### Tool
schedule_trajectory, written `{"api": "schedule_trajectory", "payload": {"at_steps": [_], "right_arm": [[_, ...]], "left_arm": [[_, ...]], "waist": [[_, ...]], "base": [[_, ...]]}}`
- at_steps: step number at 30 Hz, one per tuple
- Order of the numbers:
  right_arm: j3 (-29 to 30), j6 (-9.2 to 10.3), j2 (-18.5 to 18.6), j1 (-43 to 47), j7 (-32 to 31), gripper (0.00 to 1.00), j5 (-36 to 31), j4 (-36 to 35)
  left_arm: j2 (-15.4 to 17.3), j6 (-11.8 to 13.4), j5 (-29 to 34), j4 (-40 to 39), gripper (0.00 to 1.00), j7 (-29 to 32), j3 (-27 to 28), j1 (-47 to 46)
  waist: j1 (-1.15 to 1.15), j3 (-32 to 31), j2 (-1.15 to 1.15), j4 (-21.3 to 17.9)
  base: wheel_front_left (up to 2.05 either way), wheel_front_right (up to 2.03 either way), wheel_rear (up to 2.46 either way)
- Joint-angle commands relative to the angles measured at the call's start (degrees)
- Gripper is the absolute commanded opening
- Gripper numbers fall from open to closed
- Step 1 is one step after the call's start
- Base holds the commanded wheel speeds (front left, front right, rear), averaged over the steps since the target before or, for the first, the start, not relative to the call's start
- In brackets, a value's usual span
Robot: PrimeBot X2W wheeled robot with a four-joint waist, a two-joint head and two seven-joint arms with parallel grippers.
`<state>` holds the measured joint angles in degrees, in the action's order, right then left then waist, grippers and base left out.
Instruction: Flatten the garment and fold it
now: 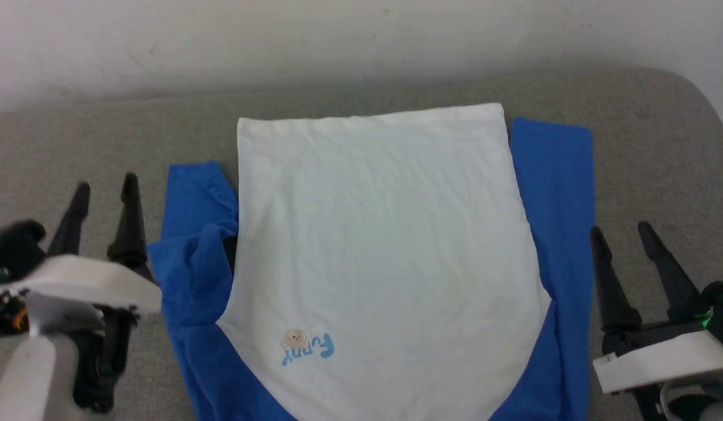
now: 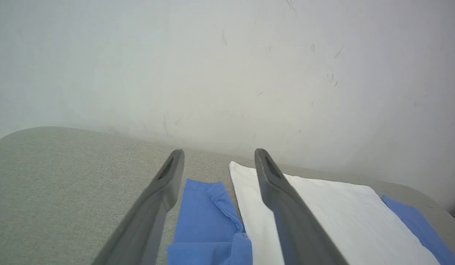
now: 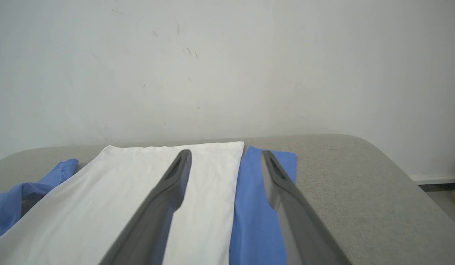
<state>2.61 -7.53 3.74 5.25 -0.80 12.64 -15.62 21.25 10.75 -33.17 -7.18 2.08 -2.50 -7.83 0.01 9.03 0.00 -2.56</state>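
Your left end effector (image 1: 104, 182) has its 2 dark fingers spread apart and holds nothing. It sits just beside the garment (image 1: 385, 234), off its left edge. Your right end effector (image 1: 619, 228) is likewise spread and empty, just beside the garment's right edge. The garment lies between them on the grey counter (image 1: 648, 146), with its white body face up, its hem towards the wall (image 1: 338, 41) and its blue shoulders nearest you. Its left sleeve (image 1: 192, 257) is bunched and creased against the body, while its right sleeve (image 1: 557, 193) lies straight alongside the body. The small blue lettering (image 1: 317, 348) and tiny cartoon (image 1: 293, 339) sit on the chest, near the left sleeve.
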Motion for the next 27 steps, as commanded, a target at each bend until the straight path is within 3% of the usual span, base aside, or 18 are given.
{"api": "schedule_trajectory", "payload": {"at_steps": [1, 7, 14, 25, 26, 27], "right_arm": [[0.01, 0.04, -0.16, -1.86, 0.21, 1.00, -0.14, -0.41], [-0.71, 0.04, -0.30, -6.99, 0.85, 1.00, 0.31, 0.31], [-2.90, 0.04, -0.47, -9.92, 1.92, 1.00, 1.52, 2.91], [-4.08, 0.04, -0.63, -11.23, 3.53, 1.00, 2.85, 5.87], [-4.01, 0.04, -0.63, -11.24, 3.59, 1.00, 2.88, 5.99], [-3.95, 0.04, -0.64, -11.27, 3.64, 1.00, 2.92, 6.09]], "left_arm": [[0.74, -0.63, -0.32, 1.50, 1.00, 0.35, 0.60, -3.41], [4.77, -4.99, -2.84, 13.00, 1.00, 6.70, -0.16, -19.39], [9.10, -8.22, -5.34, 28.07, 1.00, 21.45, -3.44, -31.36], [13.94, -9.03, -7.66, 41.27, 1.00, 43.04, -7.52, -34.58], [14.13, -9.11, -7.91, 41.52, 0.78, 44.62, -7.86, -34.28], [14.20, -9.12, -8.30, 41.60, 0.38, 45.74, -7.92, -34.03]], "waist": [[-0.01, 5.09, 0.00, -1.75], [-0.01, 11.15, 0.00, -3.60], [-0.01, 15.49, 0.00, -6.60], [-0.01, 17.66, 0.00, -9.90], [-0.01, 17.62, 0.00, -10.00], [-0.01, 17.65, 0.00, -10.10]], "base": [[0.00, 0.00, 0.00], [0.00, 0.00, 0.00], [0.00, 0.00, 0.00], [0.00, 0.00, 0.00], [0.00, 0.00, 0.00], [0.00, 0.00, 0.00]]}}
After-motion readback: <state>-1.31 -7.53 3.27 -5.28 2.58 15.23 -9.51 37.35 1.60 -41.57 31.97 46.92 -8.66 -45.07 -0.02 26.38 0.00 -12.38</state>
